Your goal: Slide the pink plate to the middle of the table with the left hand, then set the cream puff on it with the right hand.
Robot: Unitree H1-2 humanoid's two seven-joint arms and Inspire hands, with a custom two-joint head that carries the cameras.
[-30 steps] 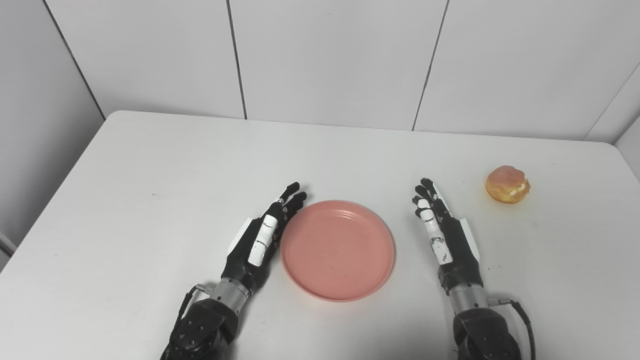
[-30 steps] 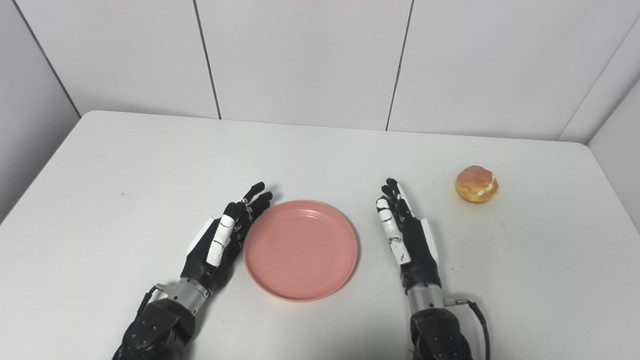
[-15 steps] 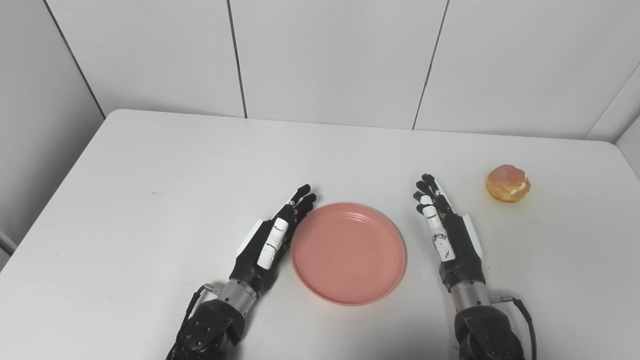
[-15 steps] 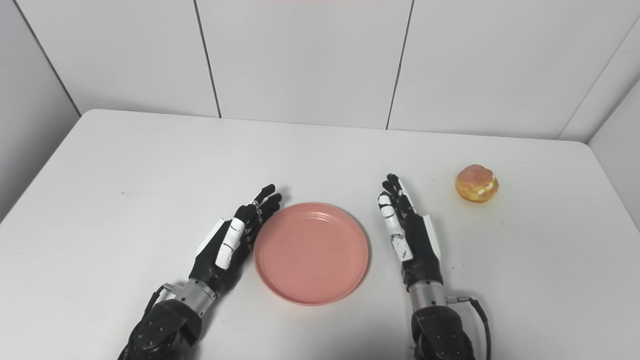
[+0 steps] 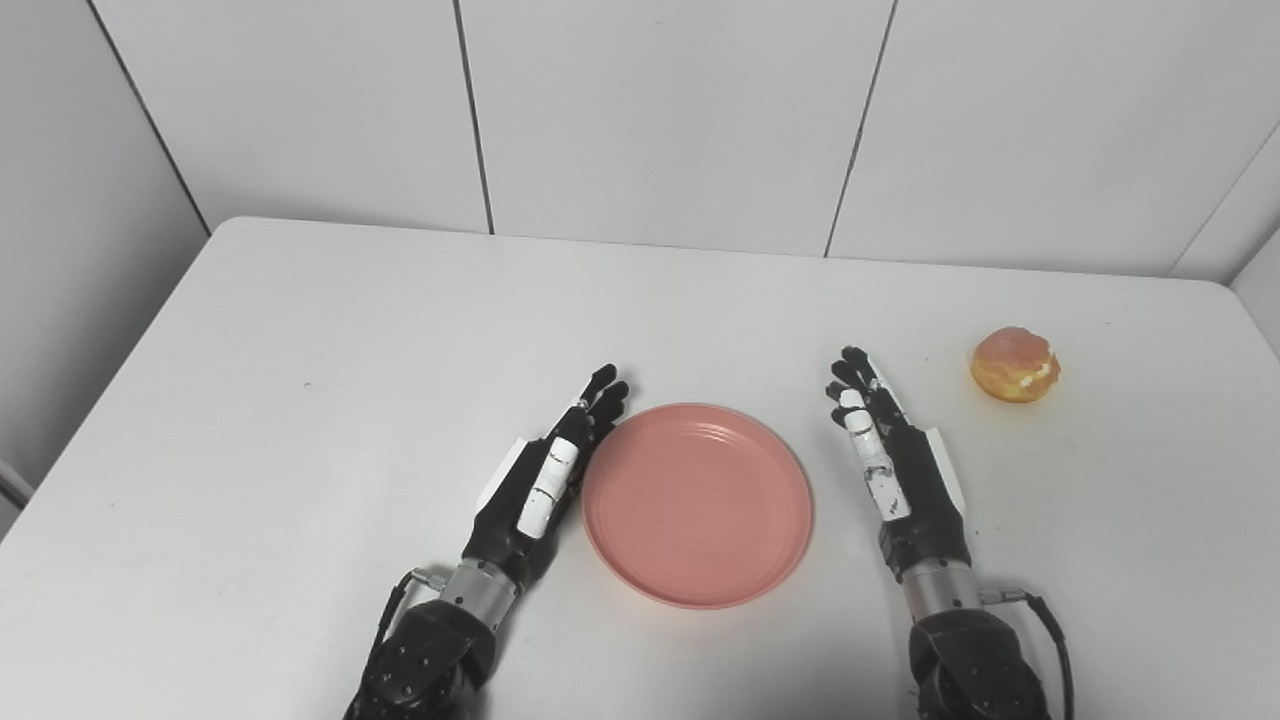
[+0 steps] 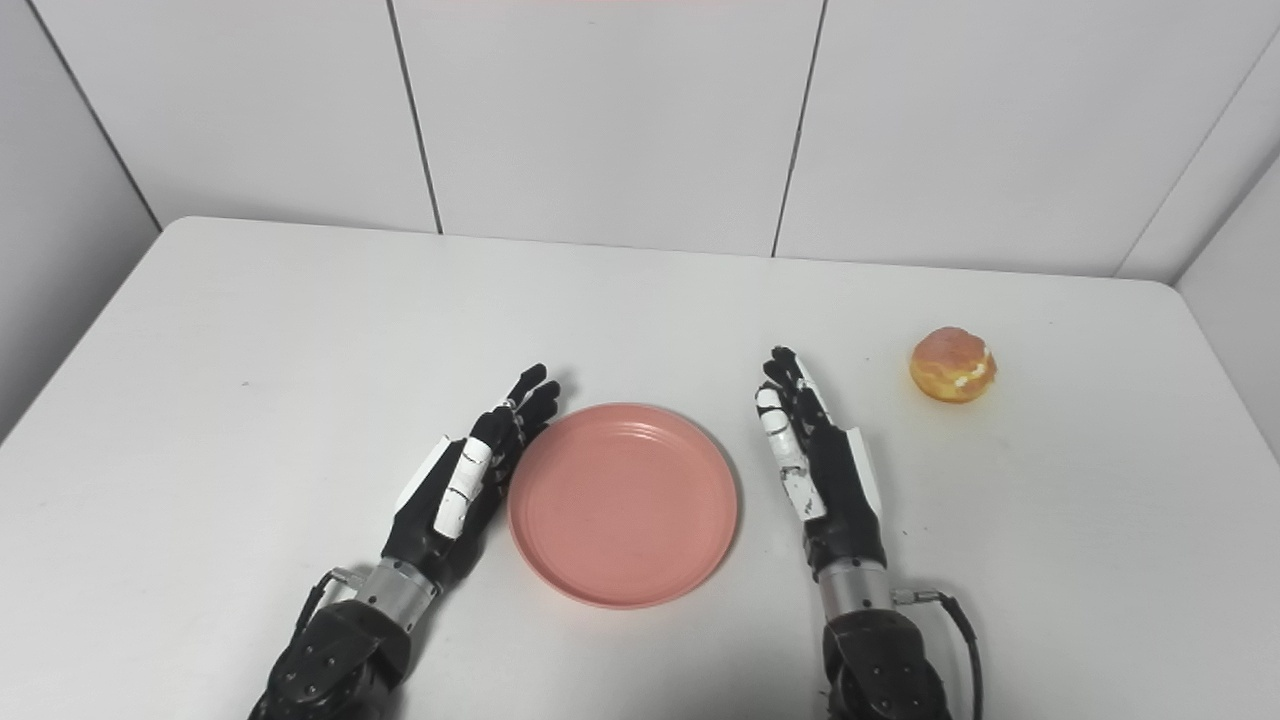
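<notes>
The round pink plate (image 5: 698, 503) lies flat and empty near the middle of the white table (image 5: 400, 330). My left hand (image 5: 540, 475) stands on edge along the plate's left rim, open, fingers straight and touching or almost touching the rim. On the plate's right, a small gap away, my right hand (image 5: 890, 462) is also open with fingers straight and holds nothing. The golden cream puff (image 5: 1014, 365) sits on the table at the far right, beyond and right of my right hand, untouched.
Grey panel walls close the table off at the back and on both sides. The table's rounded back corners show at the upper left and upper right. A cable runs from my right wrist (image 5: 1040, 615).
Over the last second my left hand pushed the plate to the right, narrowing the gap to my right hand. Since half a second ago the plate has stayed put. The puff has not moved.
</notes>
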